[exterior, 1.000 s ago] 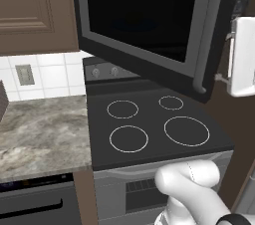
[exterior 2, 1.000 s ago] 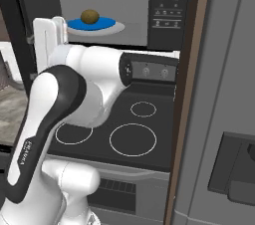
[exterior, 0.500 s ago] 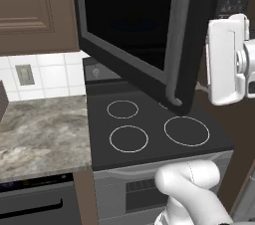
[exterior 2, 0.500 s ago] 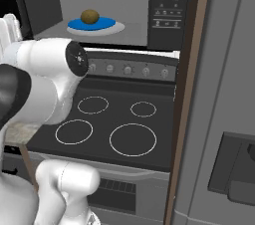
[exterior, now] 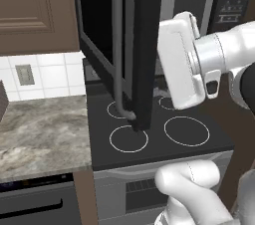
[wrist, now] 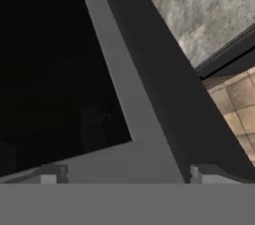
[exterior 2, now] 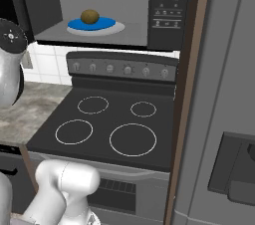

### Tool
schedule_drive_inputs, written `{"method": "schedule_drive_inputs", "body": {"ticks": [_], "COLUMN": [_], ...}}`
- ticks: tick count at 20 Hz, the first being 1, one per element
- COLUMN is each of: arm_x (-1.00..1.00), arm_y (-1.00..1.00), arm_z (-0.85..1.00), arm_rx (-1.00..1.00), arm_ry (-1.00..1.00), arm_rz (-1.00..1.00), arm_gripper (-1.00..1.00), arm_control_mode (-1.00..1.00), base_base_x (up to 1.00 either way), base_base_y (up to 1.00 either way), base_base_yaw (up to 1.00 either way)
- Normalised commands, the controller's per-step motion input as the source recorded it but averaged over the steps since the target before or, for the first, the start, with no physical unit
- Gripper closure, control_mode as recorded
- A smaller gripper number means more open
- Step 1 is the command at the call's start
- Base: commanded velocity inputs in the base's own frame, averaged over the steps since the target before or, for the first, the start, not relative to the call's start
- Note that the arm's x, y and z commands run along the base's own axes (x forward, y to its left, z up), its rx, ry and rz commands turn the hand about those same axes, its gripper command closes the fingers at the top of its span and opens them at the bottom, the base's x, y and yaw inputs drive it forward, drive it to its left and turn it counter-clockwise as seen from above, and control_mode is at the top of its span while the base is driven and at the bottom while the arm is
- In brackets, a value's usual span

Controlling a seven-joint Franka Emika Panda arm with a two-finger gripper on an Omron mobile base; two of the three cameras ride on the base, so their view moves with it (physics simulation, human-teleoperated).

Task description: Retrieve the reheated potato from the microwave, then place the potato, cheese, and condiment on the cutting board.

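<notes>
The claw (wrist: 122, 174) is gaping wide, hovering right against the microwave (exterior 2: 164, 10) door (exterior: 142, 45). The potato (exterior 2: 90, 16) is sitting inside on a blue plate (exterior 2: 107, 24).

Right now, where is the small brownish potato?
In the right base view, the potato sits on a blue plate inside the open microwave, above the black stovetop.

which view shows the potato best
The right base view: the potato sits in plain sight on a blue plate inside the open microwave. The left base and hand views show the door instead.
</notes>
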Motion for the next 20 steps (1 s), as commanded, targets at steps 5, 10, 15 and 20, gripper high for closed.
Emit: {"method": "schedule_drive_inputs", "body": {"ticks": [5, 10, 15, 20], "arm_x": [0.16, 0.23, 0.13, 0.01], "arm_y": [0.86, 0.46, 0.07, -0.34], "arm_z": [-0.03, -0.05, 0.00, 0.00], "arm_rx": [-0.15, -0.09, -0.05, -0.03], "arm_ry": [0.00, 0.00, 0.00, 0.01], "arm_rz": [0.00, 0.00, 0.00, 0.00], "arm_gripper": [-1.00, -1.00, -1.00, -1.00], "arm_control_mode": [-1.00, -1.00, -1.00, -1.00], "base_base_x": [0.00, 0.00, 0.00, 0.00], "base_base_y": [0.00, 0.00, 0.00, 0.00], "base_base_yaw": [0.00, 0.00, 0.00, 0.00]}}
